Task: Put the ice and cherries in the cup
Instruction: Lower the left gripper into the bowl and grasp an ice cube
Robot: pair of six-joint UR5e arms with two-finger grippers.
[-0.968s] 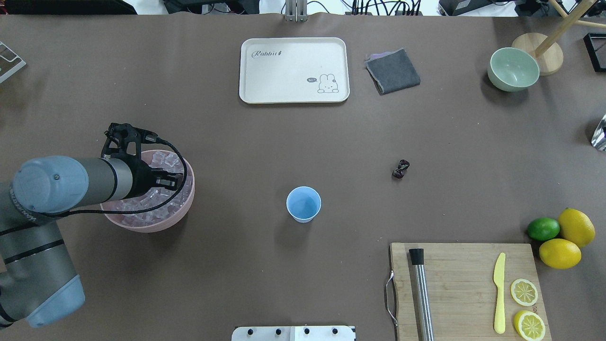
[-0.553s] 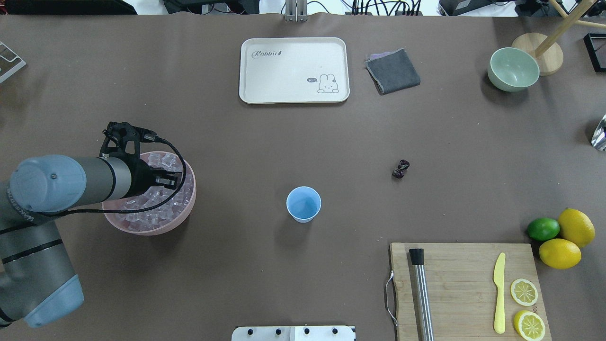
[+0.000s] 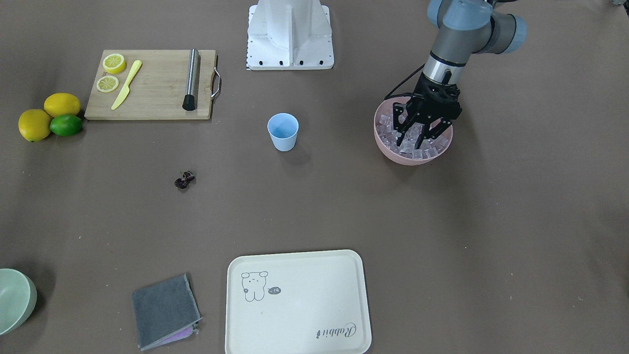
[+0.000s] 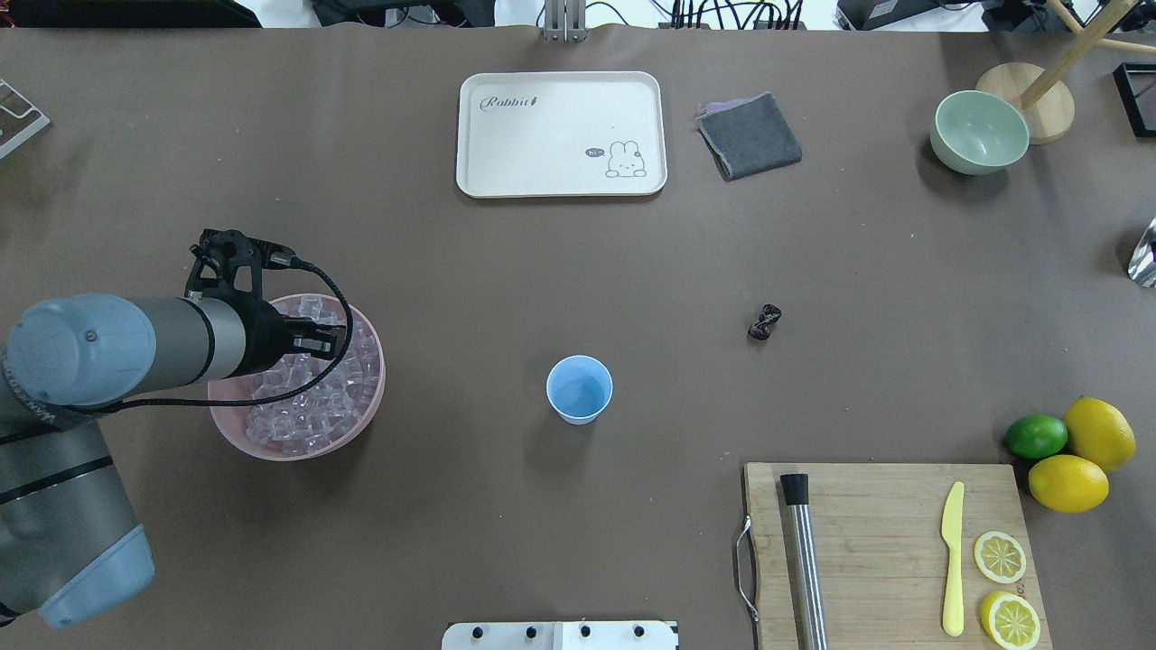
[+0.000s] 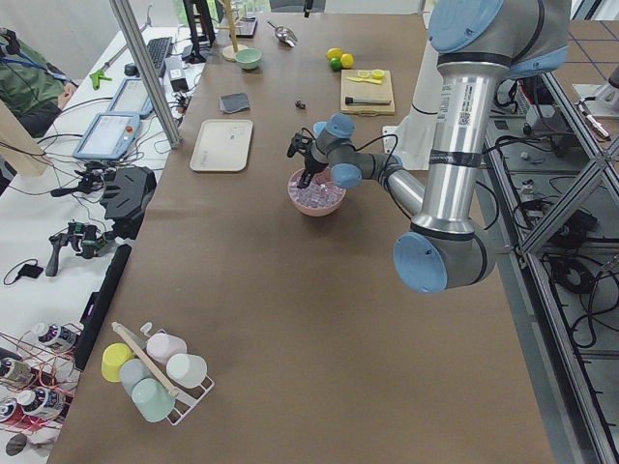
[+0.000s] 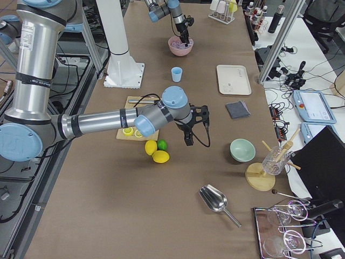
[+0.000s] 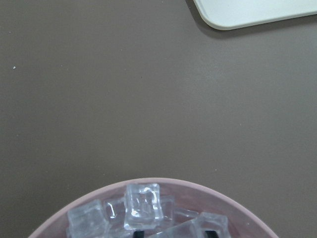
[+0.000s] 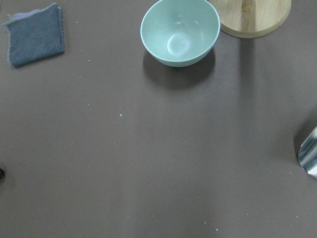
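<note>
The ice [image 4: 312, 402] is a heap of small clear cubes in a pink bowl [image 4: 368, 411] at the table's left. My left gripper [image 4: 316, 343] points down into the bowl. In the front view it [image 3: 409, 142] is closed on ice, with its fingers among the cubes. The left wrist view shows cubes [image 7: 143, 206] inside the bowl's rim [image 7: 198, 186]. The light blue cup [image 4: 579, 388] stands upright at mid-table. The dark cherries [image 4: 764, 322] lie on the table to its right. My right gripper [image 6: 190, 141] shows in the right side view, and it is open.
A cream tray [image 4: 560, 134], a grey cloth [image 4: 750, 135] and a pale green bowl [image 4: 979, 132] sit at the back. A cutting board [image 4: 885, 551] with a steel rod, a yellow knife and lemon slices is at the front right. Lemons [image 4: 1068, 482] and a lime lie beside it.
The pink bowl has slid a little to the right and toward the robot. My left wrist has shifted slightly left, and the gripper stays in the ice.
</note>
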